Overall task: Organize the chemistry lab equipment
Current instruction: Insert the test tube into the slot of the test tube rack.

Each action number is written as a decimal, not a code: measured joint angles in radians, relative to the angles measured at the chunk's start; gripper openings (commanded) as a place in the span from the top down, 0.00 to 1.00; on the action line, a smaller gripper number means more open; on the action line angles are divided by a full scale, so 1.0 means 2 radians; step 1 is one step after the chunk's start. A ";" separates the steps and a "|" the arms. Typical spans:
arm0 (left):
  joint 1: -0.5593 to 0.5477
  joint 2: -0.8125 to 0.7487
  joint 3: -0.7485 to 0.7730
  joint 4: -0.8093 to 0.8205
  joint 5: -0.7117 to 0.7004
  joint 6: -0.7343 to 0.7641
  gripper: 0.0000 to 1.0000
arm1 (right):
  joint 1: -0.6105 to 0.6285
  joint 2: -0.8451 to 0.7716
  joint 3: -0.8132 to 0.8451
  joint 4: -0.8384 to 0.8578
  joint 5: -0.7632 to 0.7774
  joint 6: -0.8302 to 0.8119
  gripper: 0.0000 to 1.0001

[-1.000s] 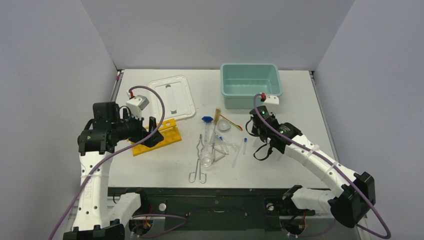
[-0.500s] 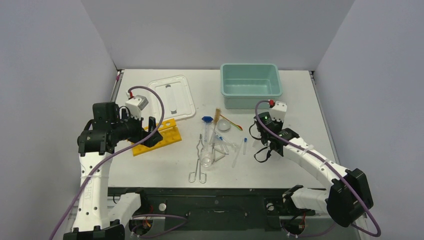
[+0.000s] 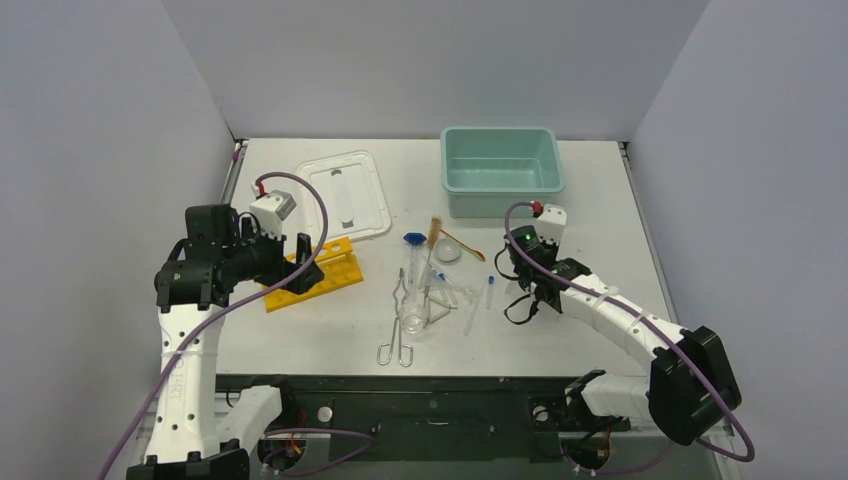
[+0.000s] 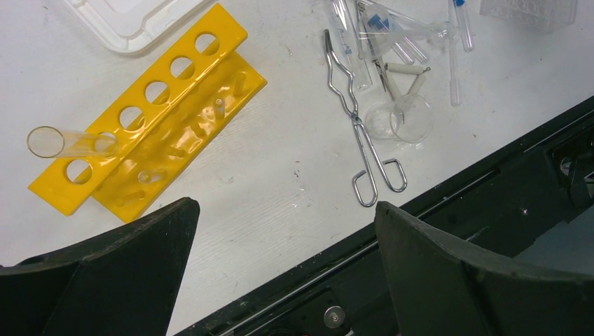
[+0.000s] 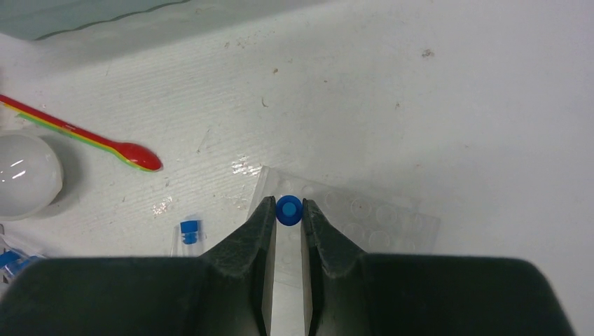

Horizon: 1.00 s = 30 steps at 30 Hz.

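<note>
My right gripper [image 5: 288,204] is shut on a blue-capped vial [image 5: 288,210], seen end-on between the fingertips, above a clear well plate [image 5: 371,220]. Another blue-capped vial [image 5: 188,234] lies to its left, beyond it a round dish [image 5: 24,175]. From above, the right gripper [image 3: 524,292] points down right of the pile of tubes. My left gripper [image 4: 284,210] hangs wide open and holds nothing, over the yellow rack. The yellow rack [image 4: 150,115] holds one glass tube [image 4: 70,143]. Tongs [image 4: 361,133], a beaker [image 4: 403,119] and a wire triangle [image 4: 403,70] lie right of the rack.
The teal tub [image 3: 500,170] stands at the back right and the white lid [image 3: 345,195] at the back left. A red, yellow and green spoon [image 5: 105,143] lies near the dish. A tan-bristled brush [image 3: 434,232] rests at the pile's far end. The black base rail [image 4: 490,182] edges the table.
My right wrist has come down and a little to the right, still shut on the vial. The left arm has not moved.
</note>
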 measured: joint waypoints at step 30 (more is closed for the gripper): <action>0.000 -0.010 -0.007 -0.001 -0.024 0.002 0.03 | 0.016 0.019 -0.015 0.013 -0.009 0.015 1.00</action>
